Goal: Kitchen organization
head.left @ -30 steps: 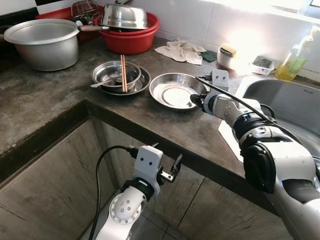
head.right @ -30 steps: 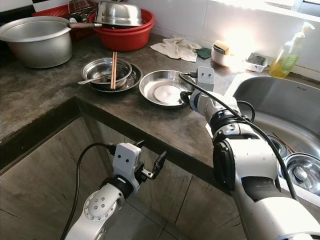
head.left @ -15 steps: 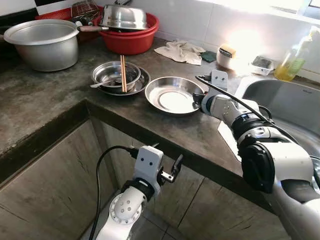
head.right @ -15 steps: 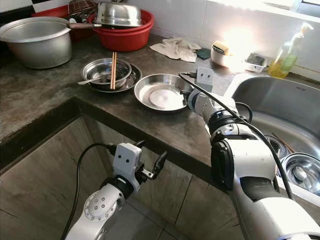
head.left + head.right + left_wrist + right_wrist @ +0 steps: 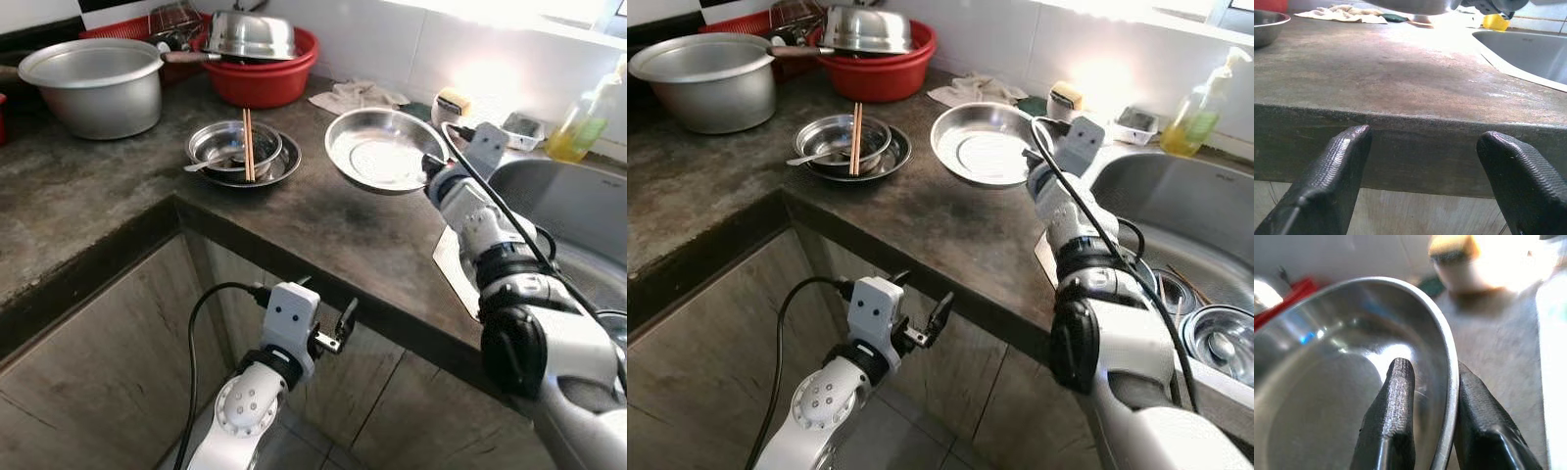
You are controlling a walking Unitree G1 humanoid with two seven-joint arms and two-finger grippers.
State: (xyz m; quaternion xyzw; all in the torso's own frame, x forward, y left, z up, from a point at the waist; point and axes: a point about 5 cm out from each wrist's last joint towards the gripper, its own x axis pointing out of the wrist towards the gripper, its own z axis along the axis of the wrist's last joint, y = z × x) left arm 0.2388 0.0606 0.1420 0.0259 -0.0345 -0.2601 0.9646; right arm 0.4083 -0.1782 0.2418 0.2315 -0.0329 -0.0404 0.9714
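Note:
My right gripper (image 5: 432, 168) is shut on the rim of a shallow steel plate (image 5: 380, 149), which hangs tilted above the dark stone counter (image 5: 323, 225). In the right wrist view, one finger (image 5: 1393, 411) lies inside the plate (image 5: 1327, 382) and the other outside its rim. Left of it, a small steel bowl (image 5: 233, 145) with a spoon and a pair of chopsticks (image 5: 248, 143) rests on another plate. My left gripper (image 5: 338, 328) hangs open below the counter's front edge, in front of the cabinet; its fingers (image 5: 1332, 176) frame the counter's lip.
A large aluminium pot (image 5: 93, 83) and a red basin (image 5: 257, 73) with an upturned steel bowl stand at the back left. A cloth (image 5: 358, 96), a sponge cup (image 5: 449, 103) and a soap bottle (image 5: 580, 117) line the wall. The sink (image 5: 1176, 225) on the right holds steel bowls (image 5: 1215, 338).
My right gripper has lifted the steel plate off the counter and carried it up and to the right, tilting it. The left arm has stayed in place.

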